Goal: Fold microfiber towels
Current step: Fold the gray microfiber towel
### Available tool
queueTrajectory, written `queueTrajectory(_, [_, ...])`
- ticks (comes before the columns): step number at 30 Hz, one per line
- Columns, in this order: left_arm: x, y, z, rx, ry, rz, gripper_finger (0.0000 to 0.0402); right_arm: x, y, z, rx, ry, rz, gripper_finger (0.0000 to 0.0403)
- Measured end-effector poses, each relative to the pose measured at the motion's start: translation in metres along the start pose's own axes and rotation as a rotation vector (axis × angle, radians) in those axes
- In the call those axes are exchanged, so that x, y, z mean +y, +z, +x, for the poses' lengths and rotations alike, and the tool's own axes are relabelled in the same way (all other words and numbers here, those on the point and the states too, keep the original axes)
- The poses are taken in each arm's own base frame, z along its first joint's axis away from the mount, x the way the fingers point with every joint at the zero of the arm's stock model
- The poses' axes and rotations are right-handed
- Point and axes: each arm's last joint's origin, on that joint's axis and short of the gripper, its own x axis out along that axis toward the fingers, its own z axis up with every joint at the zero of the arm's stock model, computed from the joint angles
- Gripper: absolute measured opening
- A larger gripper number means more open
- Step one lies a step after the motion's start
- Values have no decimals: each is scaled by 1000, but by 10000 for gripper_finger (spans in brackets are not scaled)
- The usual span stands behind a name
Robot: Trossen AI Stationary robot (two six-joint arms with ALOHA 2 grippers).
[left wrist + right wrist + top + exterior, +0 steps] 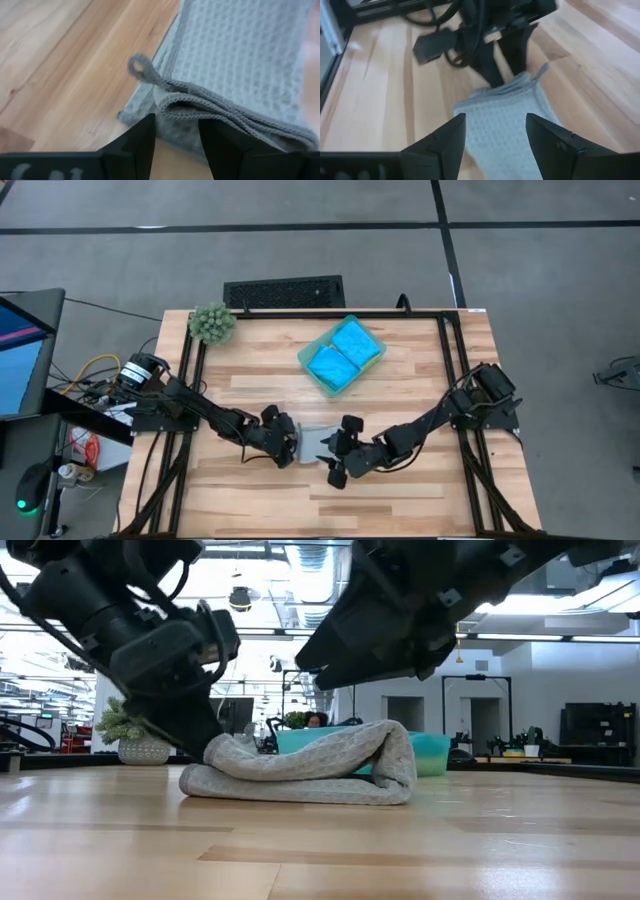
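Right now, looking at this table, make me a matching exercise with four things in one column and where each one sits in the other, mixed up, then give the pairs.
Things:
1. grey towel
2. blue towels
3. plant ball
4. keyboard

Places:
A. inside the teal tray
B. on the floor beyond the table's far edge
C. on the wood between the left gripper and the right gripper
D. at the table's far left corner

Pairs: 1-C, 2-A, 3-D, 4-B
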Motion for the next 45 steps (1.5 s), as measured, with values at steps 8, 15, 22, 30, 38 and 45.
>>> queueTrajectory(8, [-10, 18, -3, -7, 21, 63, 143, 6, -10, -6, 50, -11, -61, 230])
queueTrajectory(15, [-1, 21, -6, 88, 179, 119, 143, 5, -11, -6, 60, -16, -49, 230])
queueTrajectory(22, [-4, 35, -21, 112, 265, 160, 143, 5, -12, -6, 65, -20, -52, 230])
queueTrajectory(30, [-38, 41, -57, 43, -3, 245, 143, 12, -19, -12, 95, 1, -95, 230])
queueTrajectory(38, [-79, -6, -57, -100, 70, 654, 143, 19, -25, -18, 106, 9, -147, 230])
queueTrajectory(45, [-89, -29, -27, -65, 75, 880, 150, 18, -25, -18, 105, 5, -139, 230])
